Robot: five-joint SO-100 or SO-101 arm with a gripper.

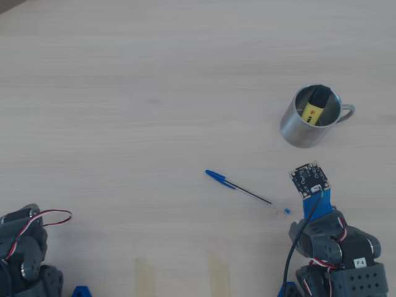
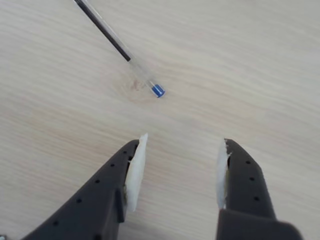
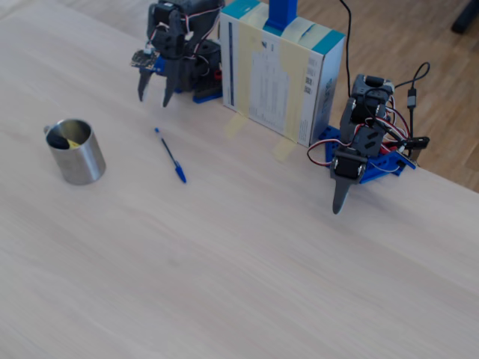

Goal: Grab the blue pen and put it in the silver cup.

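Observation:
The blue pen (image 1: pixel 246 192) lies flat on the pale wood table, cap toward the upper left in the overhead view and small blue end plug (image 2: pixel 157 90) nearest the arm. My gripper (image 2: pixel 184 141) hovers just short of that plug, open, with nothing between its white-padded fingers (image 2: pixel 136 167). In the fixed view the gripper (image 3: pixel 153 97) points down at the table beside the pen (image 3: pixel 171 155). The silver cup (image 1: pixel 307 117) stands upright beyond the arm, handle to the right, with a yellow-and-black marker (image 1: pixel 314 106) inside it. The cup (image 3: pixel 75 153) also shows at the left of the fixed view.
A second arm (image 3: pixel 361 146) rests at the table's edge, its gripper pointing down; it shows at the lower left of the overhead view (image 1: pixel 25 253). A white-and-teal box (image 3: pixel 281 75) stands between the two arms. Two tape strips (image 1: pixel 145 277) lie near the front edge.

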